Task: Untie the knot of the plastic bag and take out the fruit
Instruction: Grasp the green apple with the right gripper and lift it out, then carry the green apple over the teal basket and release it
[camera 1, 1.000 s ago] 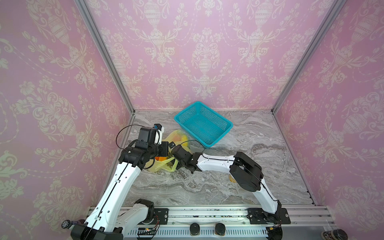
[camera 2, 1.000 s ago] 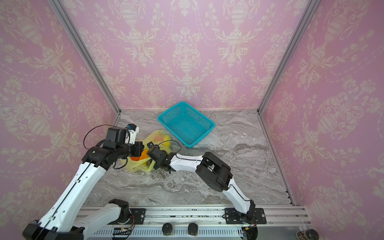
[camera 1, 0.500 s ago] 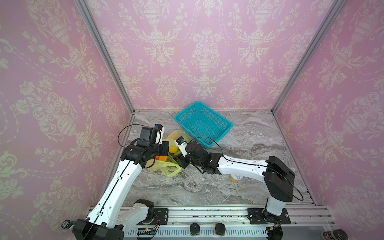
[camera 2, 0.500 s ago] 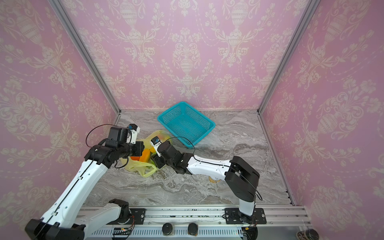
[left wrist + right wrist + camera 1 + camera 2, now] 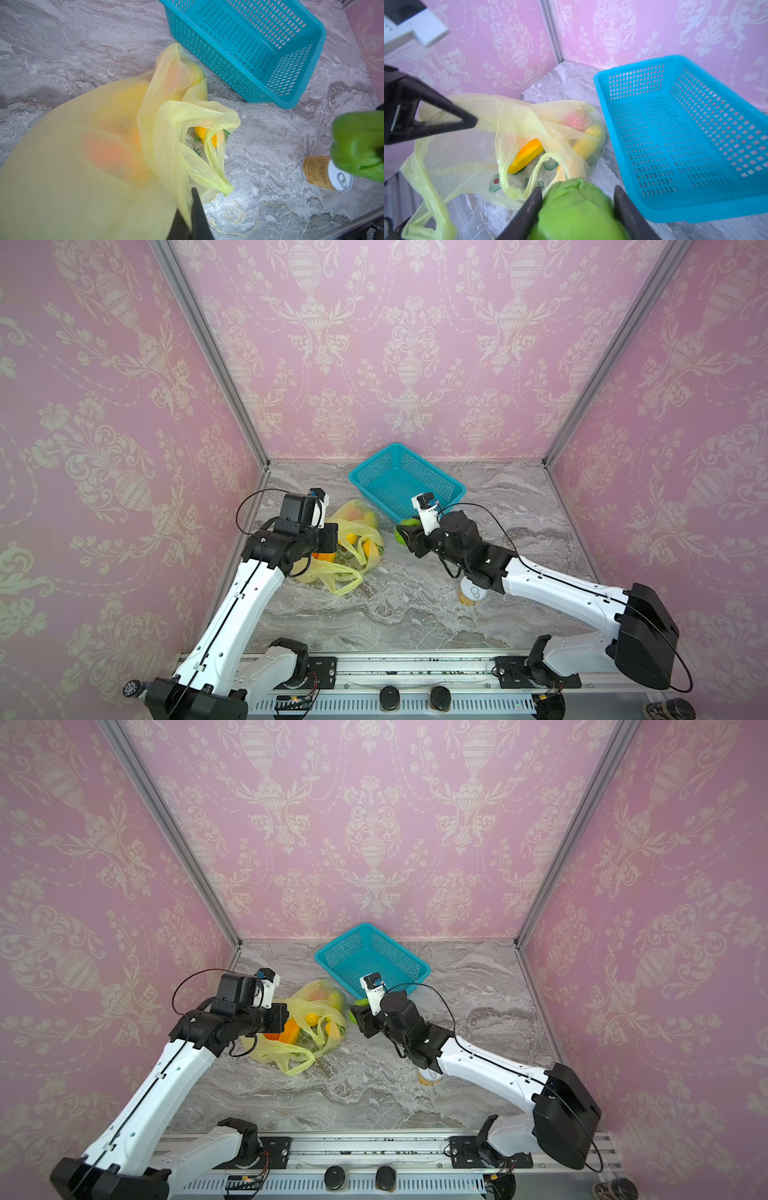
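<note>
White-shelled arms (image 5: 232, 605), bulky black joints (image 5: 644, 635), thin looping black cables (image 5: 266, 489), white wrist cameras (image 5: 424, 506), black tapered right claw (image 5: 578, 188)

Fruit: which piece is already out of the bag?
The green fruit, clamped in the right gripper near the teal basket; the yellow and orange pieces lie inside the plastic bag.

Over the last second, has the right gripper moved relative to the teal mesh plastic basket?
Yes. The right gripper, shut on a green fruit, has drawn rightward from the yellow plastic bag toward the teal mesh basket's near corner.
</note>
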`<state>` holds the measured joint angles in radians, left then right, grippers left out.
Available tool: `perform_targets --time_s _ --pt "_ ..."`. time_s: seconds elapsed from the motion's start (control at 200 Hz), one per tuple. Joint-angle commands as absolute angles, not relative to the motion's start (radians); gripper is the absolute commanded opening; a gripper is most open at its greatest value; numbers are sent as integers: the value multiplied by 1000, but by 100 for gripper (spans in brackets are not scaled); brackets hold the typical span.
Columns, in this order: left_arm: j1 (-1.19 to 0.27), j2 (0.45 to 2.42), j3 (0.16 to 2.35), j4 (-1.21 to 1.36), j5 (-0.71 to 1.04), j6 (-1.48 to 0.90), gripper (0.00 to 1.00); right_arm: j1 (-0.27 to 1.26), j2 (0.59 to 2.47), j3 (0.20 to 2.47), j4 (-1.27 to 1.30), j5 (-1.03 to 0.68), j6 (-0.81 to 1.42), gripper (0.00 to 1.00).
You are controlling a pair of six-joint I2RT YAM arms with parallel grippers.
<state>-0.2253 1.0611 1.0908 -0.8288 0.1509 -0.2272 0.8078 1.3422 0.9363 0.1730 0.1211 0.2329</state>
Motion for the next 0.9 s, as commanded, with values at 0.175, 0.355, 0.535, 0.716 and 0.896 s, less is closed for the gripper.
perform_targets --time_s 0.175,0.355,0.535,0.716,0.896 --pt "-240 1013 1064 -845 90 -234 0 598 1460 1019 106 90 282 21" --pt "-239 1043 1063 -844 97 -233 0 564 1722 1260 -39 118 234 19" --pt "-239 1044 1058 -842 74 -231 0 544 1906 1416 -135 131 236 16" --pt "-238 1034 1059 -843 74 -231 0 528 1967 1432 -152 160 255 13" --pt "-238 1034 1056 -841 75 -228 0 512 1925 1347 -96 197 283 13"
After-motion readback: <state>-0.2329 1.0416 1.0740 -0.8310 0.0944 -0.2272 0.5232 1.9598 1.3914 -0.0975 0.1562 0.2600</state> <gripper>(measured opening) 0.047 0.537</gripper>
